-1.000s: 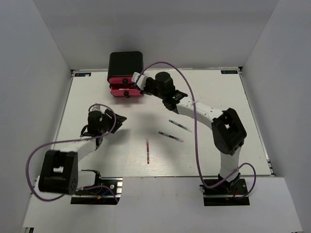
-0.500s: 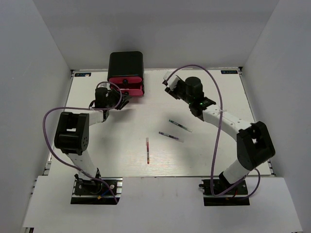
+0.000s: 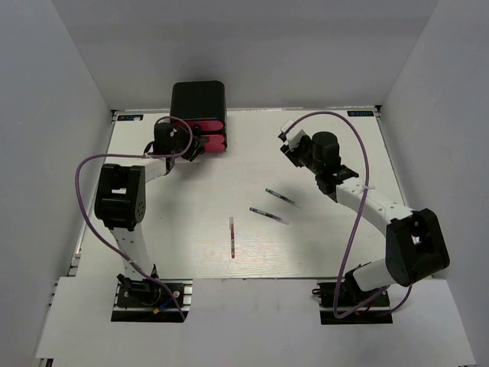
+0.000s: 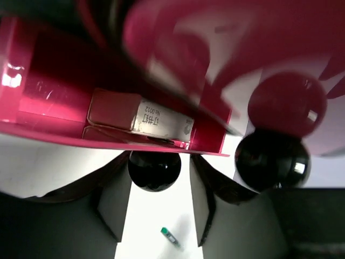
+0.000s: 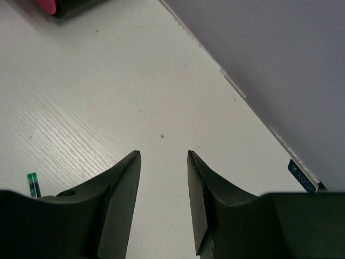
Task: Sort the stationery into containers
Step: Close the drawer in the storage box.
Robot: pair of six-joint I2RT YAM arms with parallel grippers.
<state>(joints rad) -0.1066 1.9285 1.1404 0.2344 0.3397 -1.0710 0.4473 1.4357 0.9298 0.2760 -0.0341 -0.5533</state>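
Observation:
The glossy black box (image 3: 197,98) stands at the back left, its pink drawers (image 3: 212,143) facing the table. My left gripper (image 3: 195,146) is at the drawers. In its wrist view it (image 4: 160,163) is open, with a black knob (image 4: 154,170) between the fingertips. The pink drawer (image 4: 59,91) above the knob is pulled out and holds a small white-pink block (image 4: 141,115). My right gripper (image 3: 285,141) is open and empty over bare table (image 5: 164,154). Two dark pens (image 3: 282,197) (image 3: 268,215) and a red pen (image 3: 231,238) lie mid-table.
A second black knob (image 4: 272,167) sits right of the held-between one. A green-tipped pen end shows under the left gripper (image 4: 171,237) and at the right wrist view's left edge (image 5: 33,184). The back wall (image 5: 280,65) rises close behind the right gripper.
My left gripper has swung from the table's left middle up to the drawers. My right gripper has pulled away from the drawers to the right.

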